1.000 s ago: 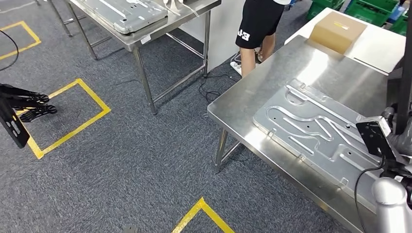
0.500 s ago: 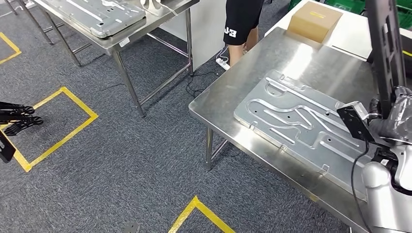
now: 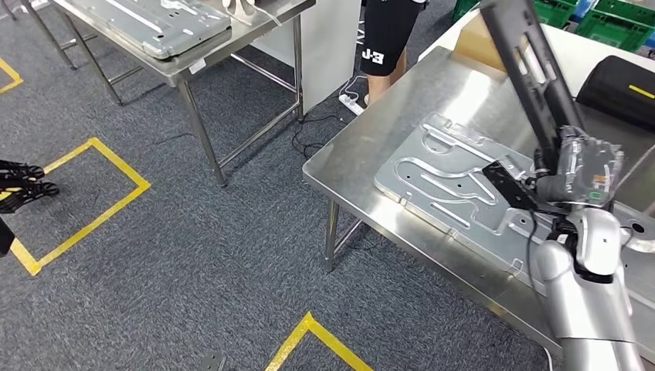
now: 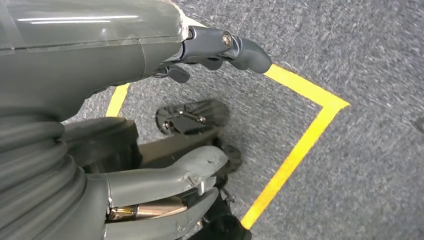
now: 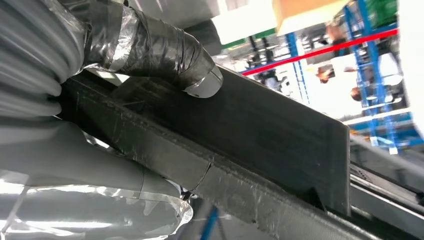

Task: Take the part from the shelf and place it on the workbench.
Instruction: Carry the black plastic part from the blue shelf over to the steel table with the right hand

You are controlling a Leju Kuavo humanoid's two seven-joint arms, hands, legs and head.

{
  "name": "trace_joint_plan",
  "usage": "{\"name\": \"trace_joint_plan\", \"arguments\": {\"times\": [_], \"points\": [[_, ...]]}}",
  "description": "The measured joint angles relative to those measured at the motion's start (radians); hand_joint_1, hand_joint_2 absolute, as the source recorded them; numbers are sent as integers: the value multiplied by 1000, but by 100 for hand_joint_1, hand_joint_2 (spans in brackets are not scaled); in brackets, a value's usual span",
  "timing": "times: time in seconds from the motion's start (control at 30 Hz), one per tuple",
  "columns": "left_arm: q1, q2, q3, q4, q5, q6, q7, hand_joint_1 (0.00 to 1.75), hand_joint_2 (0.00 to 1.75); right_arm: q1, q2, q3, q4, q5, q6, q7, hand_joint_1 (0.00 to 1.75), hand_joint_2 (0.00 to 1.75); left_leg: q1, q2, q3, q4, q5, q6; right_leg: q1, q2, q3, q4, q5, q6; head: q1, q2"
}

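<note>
Two things had changed within the last second in our head view: the right hand had moved toward the middle of the frame, and the long black part it gripped had swung up so that it slanted over the steel workbench, above the stamped metal plate lying there. We judged from this that the carry was nearly over and the setting-down still lay ahead, since the part was not yet resting on the bench. A person in black shorts stood at the far end of the bench. Our left hand hung low over the carpet by the yellow floor tape. In the left wrist view that hand was empty, fingers apart. In the right wrist view the taped thumb and fingers clamped the dark part on both faces.
</note>
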Motion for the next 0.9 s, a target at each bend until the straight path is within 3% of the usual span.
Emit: {"name": "trace_joint_plan", "arguments": {"times": [0.1, 0.13, 0.17, 0.2, 0.27, 0.33, 0.43, 0.5, 0.6, 0.67, 0.73, 0.8, 0.87, 0.9], "points": [[-2, -6, -3, 0, -4, 1, 1, 0, 175, -8, 10, 22, 18, 8, -2, 2, 175, 175, 0, 1, -1, -4, 5, 5, -3, -2, -72, 164, -85, 10, 0, 0], [-2, -7, -3, 0, -4, 1, 1, 0, 175, -8, 14, 28, 24, 9, -2, 3, 175, 175, -1, 1, -1, -4, 5, 5, -4, -2, -91, 207, -98, 12, 0, 0], [-1, -7, -3, 0, -4, 0, 2, 0, 175, -8, 16, 32, 30, 10, -2, 4, 175, 175, -1, 1, -1, -4, 5, 5, -5, -3, -96, 218, -92, 13, 0, 0], [-1, -7, -3, 0, -5, -1, 2, 0, 175, -8, 19, 36, 34, 16, -2, 6, 175, 175, -1, 0, -1, -3, 4, 5, -6, -3, -82, 192, -69, 14, 0, 0], [-1, -6, -4, 0, -6, -6, 2, 0, 175, -14, 25, 49, 41, 37, -3, 14, 175, 175, -2, 0, 0, -2, 2, 1, -6, -6, -20, 72, -8, 11, 0, 0], [-2, -5, -4, 0, -6, -13, 2, 0, 175, -23, 35, 68, 45, 63, -3, 24, 175, 175, -5, 1, -2, 1, 0, -8, 0, -8, 24, -20, 17, 3, 0, 0], [-3, -2, -5, 0, -7, -22, 3, 0, 175, -28, 56, 96, 55, 84, 0, 37, 175, 175, -5, 4, -5, 2, -2, -23, 5, -5, 29, -39, 14, -13, 0, 0], [-3, -1, -6, 0, -7, -25, 3, 0, 175, -32, 68, 108, 60, 85, 2, 40, 175, 175, -4, 4, -18, 32, -26, -33, 2, -6, 32, -44, 17, -25, 0, 0], [-2, 0, -7, 0, -6, -21, 3, 0, 175, -40, 83, 115, 67, 76, 2, 41, 175, 175, -1, 2, -95, 200, -111, -41, 3, -2, 33, -45, 17, -38, 0, 0], [1, 0, -7, 0, -6, -10, 5, 0, 175, -41, 90, 116, 74, 62, 2, 40, 175, 175, 1, 2, -132, 274, -125, -42, 5, 9, 33, -44, 16, -40, 0, 0], [1, -1, -7, 0, -6, -1, 7, 0, 175, -41, 96, 117, 79, 53, 2, 39, 175, 175, 4, -4, -103, 211, -73, -40, 5, 26, 33, -40, 15, -39, 0, 0], [1, -3, -8, 0, -6, 3, 9, 0, 175, -44, 99, 117, 80, 47, 2, 40, 175, 175, 10, -45, -44, 85, -19, -37, 5, 45, 29, -33, 13, -35, 0, 0], [1, -4, -8, 0, -6, 5, 10, 0, 175, -49, 100, 117, 82, 44, 3, 40, 175, 175, 13, -77, -14, 24, -6, -35, 2, 67, 20, -28, 15, -23, 0, 0], [1, -5, -9, 0, -6, 6, 10, 0, 175, -50, 101, 117, 84, 44, 4, 40, 175, 175, 10, -75, -11, 19, -8, -33, 0, 79, 16, -28, 17, -16, 0, 0]]}}
